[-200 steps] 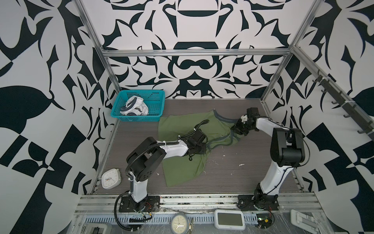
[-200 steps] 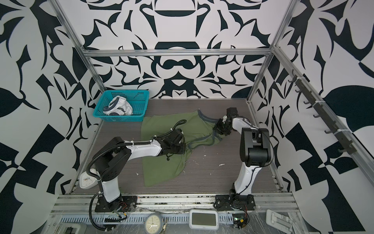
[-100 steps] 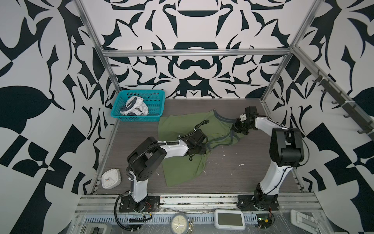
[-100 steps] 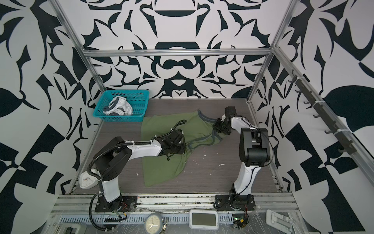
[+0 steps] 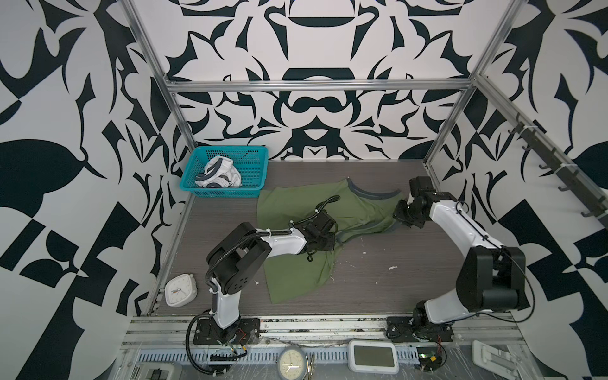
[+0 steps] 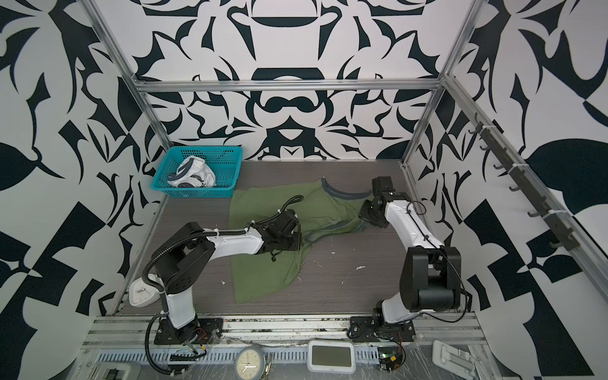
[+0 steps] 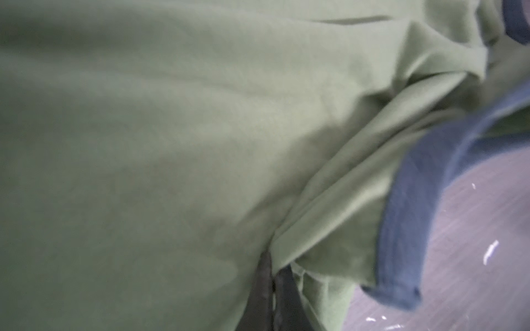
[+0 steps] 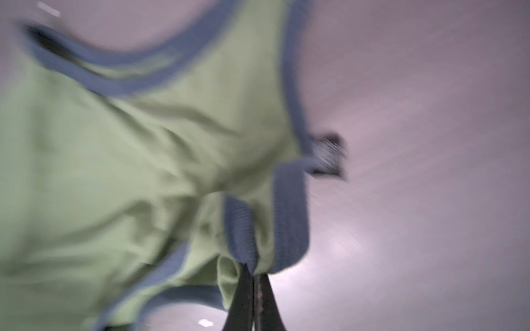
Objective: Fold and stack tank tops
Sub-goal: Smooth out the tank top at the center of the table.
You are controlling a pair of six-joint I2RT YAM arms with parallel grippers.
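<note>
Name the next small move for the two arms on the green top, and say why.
Probably lift slightly and draw apart: the left gripper and right gripper have jaws shut on the olive tank top, which lies rumpled on the table.

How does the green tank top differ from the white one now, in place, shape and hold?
Place: the green tank top lies on the table; the white tank top sits in the teal basket.
Shape: the green one is spread out and wrinkled; the white one is crumpled.
Hold: the left gripper and right gripper are both shut on the green one; nothing touches the white one.
Both have darker trim.
</note>
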